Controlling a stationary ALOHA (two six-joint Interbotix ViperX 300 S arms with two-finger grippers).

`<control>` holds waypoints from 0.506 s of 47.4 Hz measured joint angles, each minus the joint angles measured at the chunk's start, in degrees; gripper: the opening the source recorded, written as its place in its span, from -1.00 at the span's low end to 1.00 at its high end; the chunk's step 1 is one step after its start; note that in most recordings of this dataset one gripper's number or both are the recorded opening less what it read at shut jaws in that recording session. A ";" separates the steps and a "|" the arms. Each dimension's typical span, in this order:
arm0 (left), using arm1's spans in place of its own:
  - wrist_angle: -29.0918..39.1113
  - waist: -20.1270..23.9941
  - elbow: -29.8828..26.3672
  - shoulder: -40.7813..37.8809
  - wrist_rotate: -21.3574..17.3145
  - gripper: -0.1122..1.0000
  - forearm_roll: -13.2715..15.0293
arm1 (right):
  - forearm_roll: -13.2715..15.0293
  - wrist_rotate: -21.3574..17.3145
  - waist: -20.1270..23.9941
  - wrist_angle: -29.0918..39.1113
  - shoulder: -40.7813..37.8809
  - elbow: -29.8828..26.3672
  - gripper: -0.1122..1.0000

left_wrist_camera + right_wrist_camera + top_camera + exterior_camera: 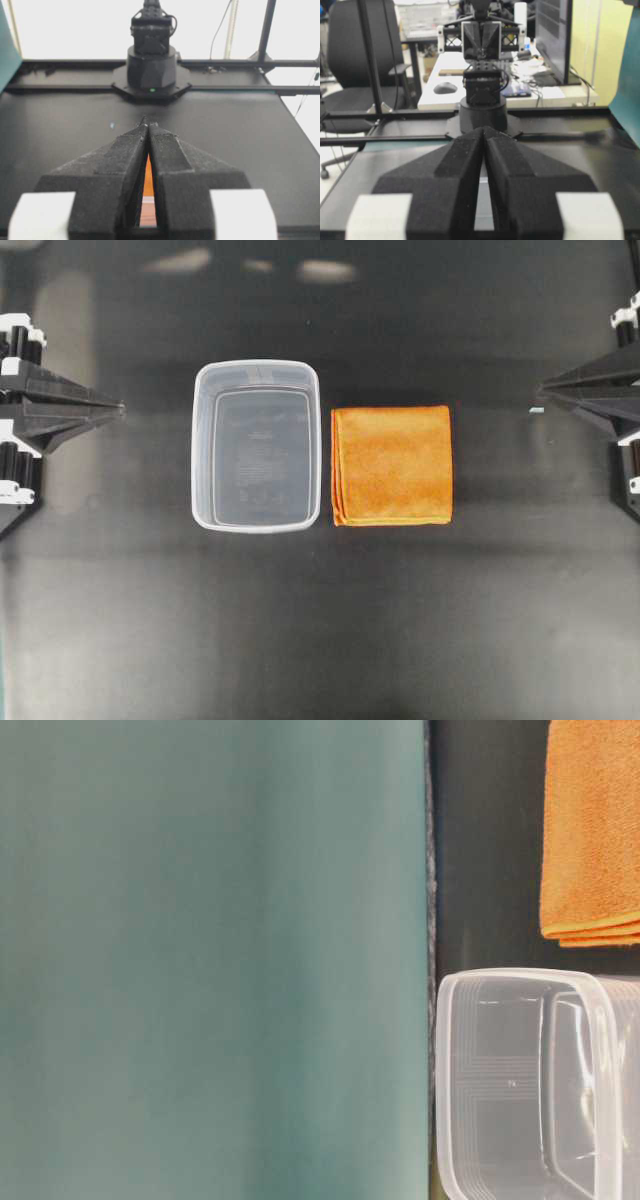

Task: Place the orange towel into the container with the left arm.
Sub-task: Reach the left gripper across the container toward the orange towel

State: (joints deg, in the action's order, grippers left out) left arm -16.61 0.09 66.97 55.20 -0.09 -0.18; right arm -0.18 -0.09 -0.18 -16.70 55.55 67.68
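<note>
The orange towel (392,465) lies folded flat on the black table, just to the right of the container (198,445), a clear empty tub. The two stand a narrow gap apart. The table-level view shows the towel (590,830) and the container (445,1090) too. My left gripper (120,410) is shut and empty at the left edge, well clear of the container. A sliver of orange shows through the slit behind its tips (148,122). My right gripper (540,390) is shut and empty at the right edge, a short way from the towel; it also shows in its wrist view (484,129).
The black table (320,640) spreads around both objects. A teal wall (200,960) fills the left of the table-level view. The right arm's base (151,65) and the left arm's base (482,100) stand at opposite table ends. Desks and a chair lie beyond.
</note>
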 measured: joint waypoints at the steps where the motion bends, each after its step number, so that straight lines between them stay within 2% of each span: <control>1: 0.00 0.00 0.00 0.00 0.09 -0.70 0.00 | 0.00 0.00 0.09 0.00 0.00 0.00 -0.78; 3: 1.41 0.18 -0.70 -0.53 0.70 -0.71 -0.70 | -0.09 -0.09 0.09 0.00 -0.09 0.00 -0.75; 7: 5.98 0.70 -3.60 -3.43 0.97 -0.79 -1.93 | -0.44 -0.35 0.00 0.00 0.18 0.09 -0.82; 24: 25.84 0.09 -21.71 -20.39 0.35 -0.79 -2.20 | -0.62 -3.43 -0.35 1.23 0.00 0.26 -0.82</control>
State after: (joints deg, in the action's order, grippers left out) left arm 9.23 0.18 45.26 34.80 0.26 -2.37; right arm -0.79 -3.52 -0.53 -15.47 55.55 67.94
